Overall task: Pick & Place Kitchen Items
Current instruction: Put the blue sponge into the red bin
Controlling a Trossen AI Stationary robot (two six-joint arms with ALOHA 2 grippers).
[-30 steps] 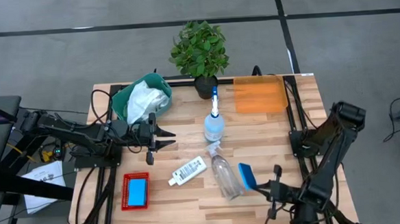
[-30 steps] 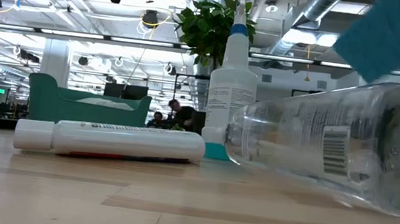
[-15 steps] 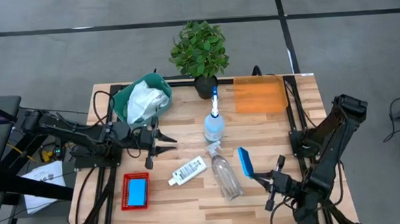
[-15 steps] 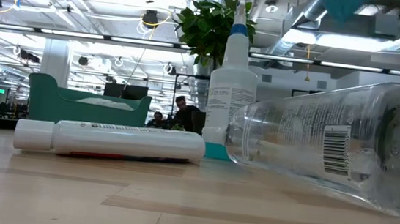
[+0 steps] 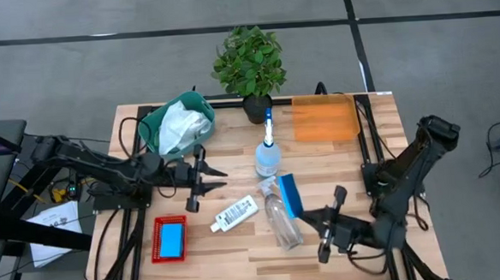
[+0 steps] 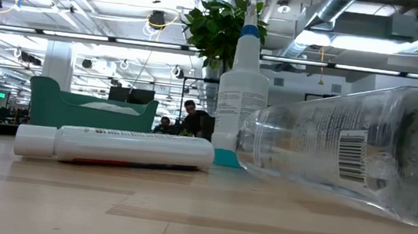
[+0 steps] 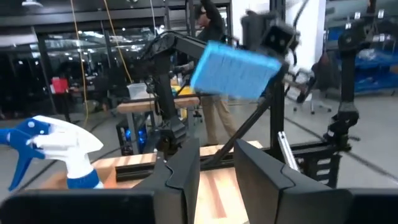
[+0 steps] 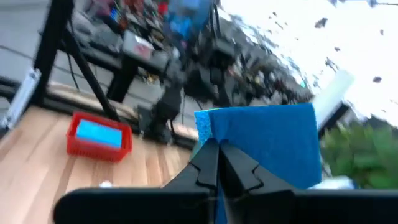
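My right gripper (image 5: 300,211) is shut on a blue sponge (image 5: 289,195) held in the air over a clear spray bottle (image 5: 280,222) that lies on its side on the table. A second spray bottle (image 5: 268,156) stands upright behind it. A small white labelled bottle (image 5: 234,214) lies on its side to the left. My left gripper (image 5: 222,174) is open and empty, left of the upright bottle, pointing toward the table's right. A white cloth (image 5: 181,125) lies in a green bin. My right gripper pinches the blue sponge by one edge (image 8: 214,138) between its two fingers, near a corner. The fingers (image 8: 208,163) come from the table's near right, about level. The sponge stands on edge beyond the fingertips, lifted clear above the lying bottle.
A leafy plant (image 5: 248,63) in a black pot stands at the far edge. An orange mat (image 5: 324,119) lies at the far right. A red tray (image 5: 170,238) with a blue sponge in it sits at the near left. The green bin (image 5: 159,128) is at the far left.
My right gripper has risen and gone toward the table's left with the blue sponge, from beside the lying bottle's base to above the bottle; the sponge has left the low view's top. My left gripper has moved a little toward the table's right.
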